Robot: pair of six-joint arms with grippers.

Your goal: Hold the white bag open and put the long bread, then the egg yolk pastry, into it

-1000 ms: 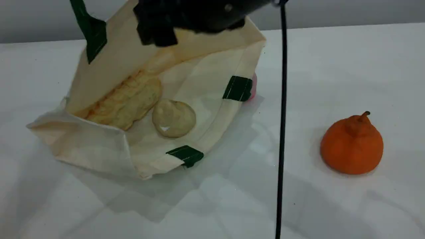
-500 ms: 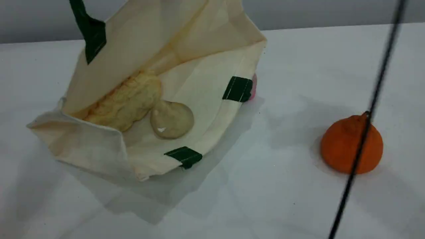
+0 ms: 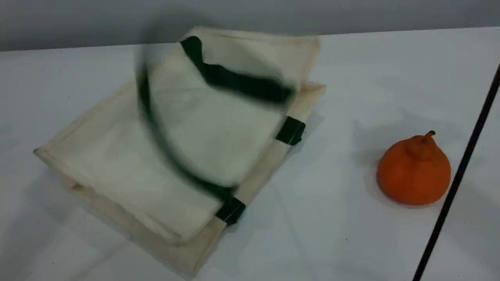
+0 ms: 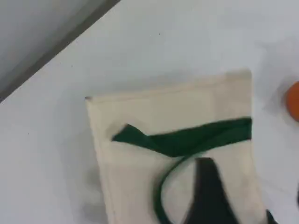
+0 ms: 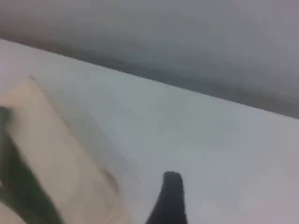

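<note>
The white bag [image 3: 117, 156] lies collapsed and flat on the table, its mouth closed. Its dark green handle [image 3: 242, 84] is blurred in motion over the top panel. The long bread and the egg yolk pastry are hidden, with no sign of them outside the bag. In the left wrist view my left gripper [image 4: 238, 205] hangs open just above the bag [image 4: 140, 112], and the green handle [image 4: 187, 137] lies loose below it. The right wrist view shows one fingertip [image 5: 170, 196] of my right gripper above bare table, holding nothing, right of the bag's edge [image 5: 56, 154]. Neither arm appears in the scene view.
An orange pear-shaped fruit [image 3: 414, 171] with a stem stands on the table right of the bag, also at the left wrist view's right edge [image 4: 293, 100]. A thin black cable [image 3: 457, 175] slants across the far right. The table's back edge runs behind the bag.
The bag's raised side and handle have dropped and the bag has fallen shut over the bread and pastry. The left gripper has let go of it. The cable has swung further right.
</note>
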